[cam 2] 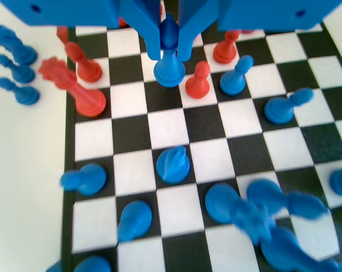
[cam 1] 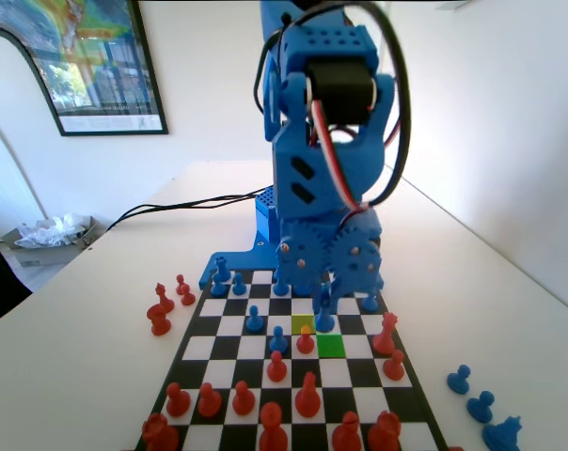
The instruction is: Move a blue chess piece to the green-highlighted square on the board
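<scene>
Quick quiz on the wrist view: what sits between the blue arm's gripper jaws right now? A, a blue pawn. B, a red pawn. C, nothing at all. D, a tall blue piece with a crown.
A: the gripper has its jaws on either side of the blue pawn, ball head between them, flared base below.

White walls (cam 1: pixel 510 113), brightly lit. Framed poster (cam 1: pixel 96 66) hangs upper left. White tabletop (cam 1: pixel 86 329); black cable (cam 1: pixel 185 203) trails across it.

pawn (cam 2: pixel 170 63) between gripper (cam 2: pixel 170 50) jaws
</scene>
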`<state>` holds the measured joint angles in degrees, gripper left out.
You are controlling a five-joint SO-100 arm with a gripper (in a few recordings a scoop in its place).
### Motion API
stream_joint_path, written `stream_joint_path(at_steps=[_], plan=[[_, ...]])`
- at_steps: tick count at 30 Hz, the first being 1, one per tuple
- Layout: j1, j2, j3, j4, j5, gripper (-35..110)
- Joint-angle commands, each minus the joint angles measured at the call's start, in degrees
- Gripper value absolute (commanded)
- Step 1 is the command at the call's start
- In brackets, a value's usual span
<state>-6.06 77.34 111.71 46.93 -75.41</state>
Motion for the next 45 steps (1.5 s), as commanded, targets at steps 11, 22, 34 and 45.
stream_joint_path(at_steps=[11, 22, 34, 45], plan=[[-1.1, 0.9, 1.1, -4.0, -1.8, 1], [-3.3, 3.3, 4.2, -4.2, -1.2, 1], [-2.7, 3.9, 4.0, -4.0, -1.5, 12], [-2.0, 7.5, 2.0, -2.5, -0.3, 17]])
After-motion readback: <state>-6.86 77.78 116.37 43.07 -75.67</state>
